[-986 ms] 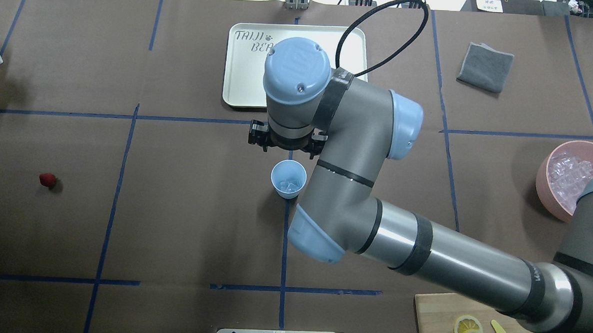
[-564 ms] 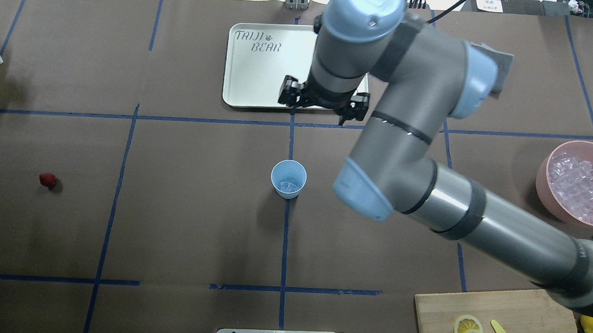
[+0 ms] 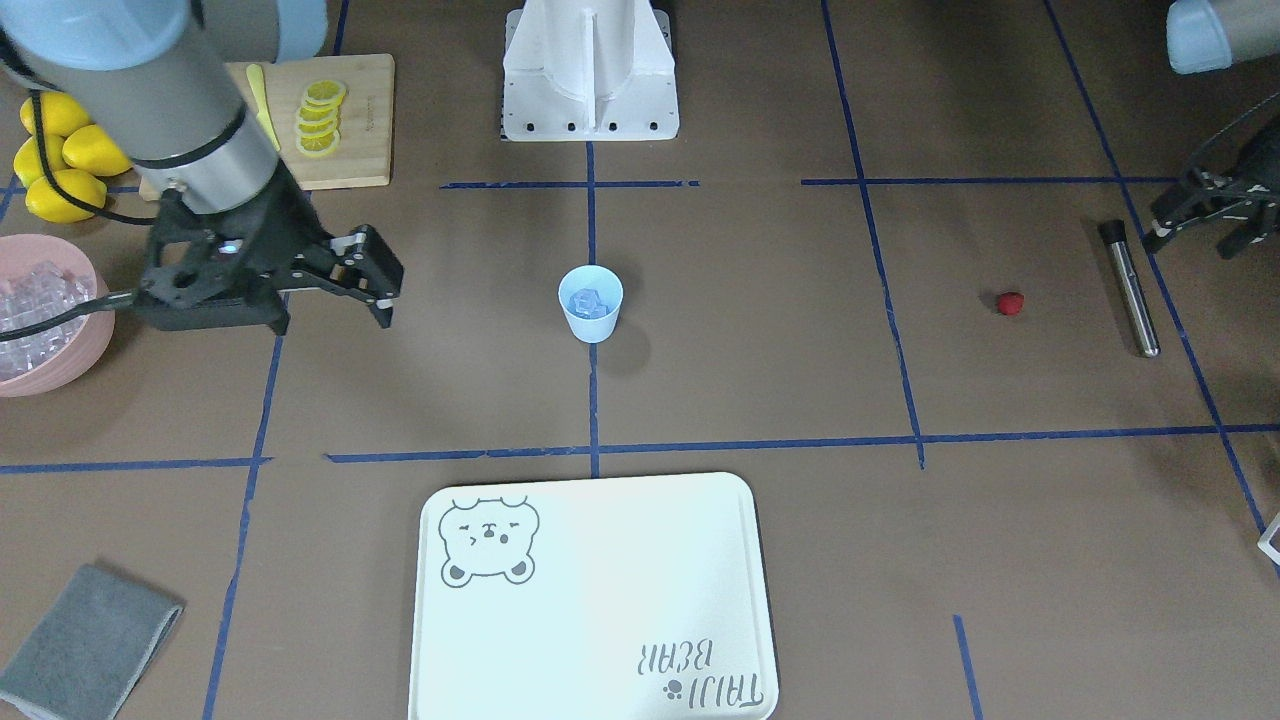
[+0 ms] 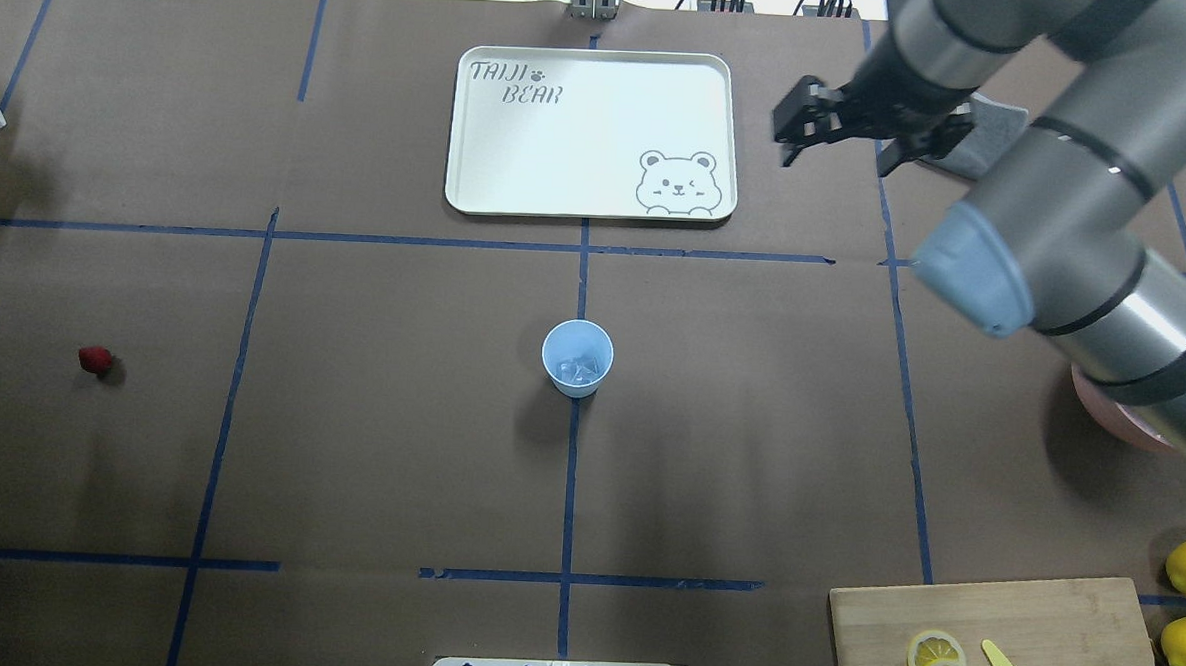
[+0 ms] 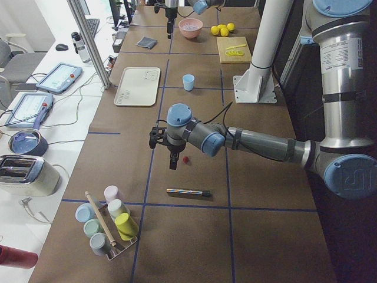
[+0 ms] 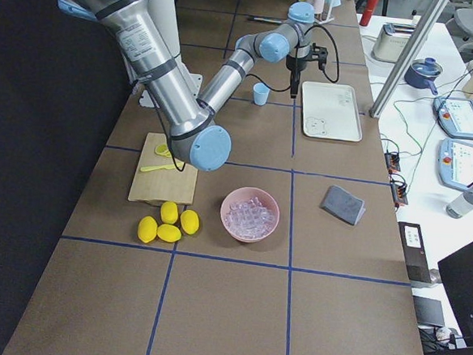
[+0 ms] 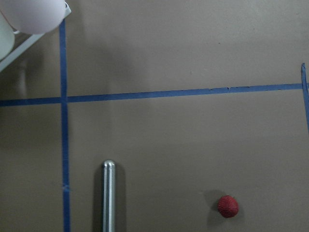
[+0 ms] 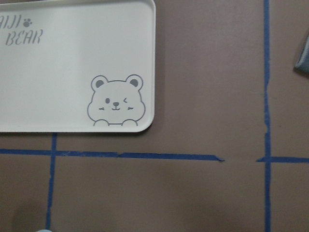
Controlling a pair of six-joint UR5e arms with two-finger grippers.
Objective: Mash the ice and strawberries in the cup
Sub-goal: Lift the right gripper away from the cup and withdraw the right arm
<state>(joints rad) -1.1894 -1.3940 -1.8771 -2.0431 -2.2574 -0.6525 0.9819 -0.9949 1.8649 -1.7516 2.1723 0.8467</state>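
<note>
Clear ice cubes (image 4: 578, 370) are lying in the small light-blue plastic cup (image 4: 576, 391) mid-table, and both right gripper (image 4: 836, 153) and left gripper (image 3: 1190, 245) are hanging spread, empty, so fetching the small red strawberry (image 3: 1011, 303) near the left one seems next.

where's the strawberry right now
In the overhead view the strawberry lies on the table's far left, on the robot's left side, near the metal rod and well away from the cup.
</note>
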